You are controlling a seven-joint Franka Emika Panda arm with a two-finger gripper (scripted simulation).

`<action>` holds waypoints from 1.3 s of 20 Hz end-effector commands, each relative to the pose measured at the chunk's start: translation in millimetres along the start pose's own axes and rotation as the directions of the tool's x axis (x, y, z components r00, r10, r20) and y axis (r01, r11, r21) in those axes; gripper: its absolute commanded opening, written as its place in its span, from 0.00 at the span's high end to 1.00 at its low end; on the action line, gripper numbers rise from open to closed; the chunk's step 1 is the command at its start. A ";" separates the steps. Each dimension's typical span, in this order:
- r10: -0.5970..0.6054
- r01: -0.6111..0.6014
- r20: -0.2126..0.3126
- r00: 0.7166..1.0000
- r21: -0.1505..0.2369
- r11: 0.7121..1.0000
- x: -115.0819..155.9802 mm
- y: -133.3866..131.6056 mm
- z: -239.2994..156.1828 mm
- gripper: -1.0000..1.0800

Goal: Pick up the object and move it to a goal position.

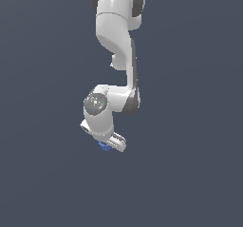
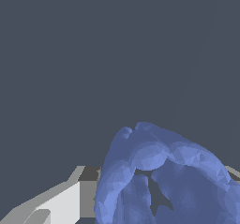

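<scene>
Surrounding everything is a flat, matte slate-blue ground with no seams and no legible writing or labels. Entering from the top centre of the exterior view, the glossy white arm (image 1: 116, 26) with dark joints bends down to the gripper (image 1: 110, 144) just below frame centre. A small blue object (image 1: 104, 146) peeks out beneath the gripper, touching it. In the wrist view the object (image 2: 164, 176) fills the lower right as a faceted, lumpy blue ring with a dark central hole, pressed against a white and grey finger (image 2: 65, 202). The jaws appear clamped on it.
</scene>
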State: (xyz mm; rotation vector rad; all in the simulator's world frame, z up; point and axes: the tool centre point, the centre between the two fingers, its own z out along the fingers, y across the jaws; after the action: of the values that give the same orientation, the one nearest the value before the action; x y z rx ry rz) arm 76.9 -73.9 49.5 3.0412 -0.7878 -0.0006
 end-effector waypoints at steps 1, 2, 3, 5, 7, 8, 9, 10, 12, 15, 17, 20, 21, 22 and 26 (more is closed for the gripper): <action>0.000 0.000 0.000 1.000 0.000 1.000 -0.1 0.5 -0.9 1.00; 0.000 0.000 0.000 1.000 0.000 1.000 -0.3 1.2 -1.9 1.00; 0.000 0.000 0.000 1.000 0.000 1.000 -0.6 2.2 -3.3 1.00; 0.000 0.000 0.000 1.000 0.000 1.000 -1.6 5.0 -7.4 1.00; 0.000 0.000 0.000 1.000 0.000 1.000 -2.8 8.9 -13.1 1.00; 0.000 0.000 0.000 1.000 0.000 1.000 -3.6 11.4 -16.7 1.00; 0.000 0.000 0.000 1.000 0.000 1.000 -4.5 14.1 -20.6 1.00; 0.000 0.000 0.000 1.000 0.000 1.000 -5.4 17.4 -25.0 1.00; 0.000 0.000 0.000 1.000 0.000 1.000 -7.7 24.4 -35.2 1.00; 0.000 0.000 0.000 1.000 0.001 1.000 -11.8 37.7 -54.3 1.00; 0.000 0.000 0.000 1.000 0.001 1.000 -15.1 48.3 -69.7 1.00; 0.001 -0.001 0.000 1.000 0.002 1.000 -20.8 66.8 -96.6 1.00; 0.001 -0.001 0.000 1.000 0.002 1.000 -22.8 73.3 -106.0 1.00; 0.001 -0.001 0.001 1.000 0.002 1.000 -24.8 80.0 -115.6 1.00; 0.001 -0.001 0.001 1.000 0.002 1.000 -33.0 107.3 -155.9 1.00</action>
State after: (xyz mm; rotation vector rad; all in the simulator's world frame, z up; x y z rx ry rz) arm 4.2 -144.1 189.8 3.0428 -0.7895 -0.0011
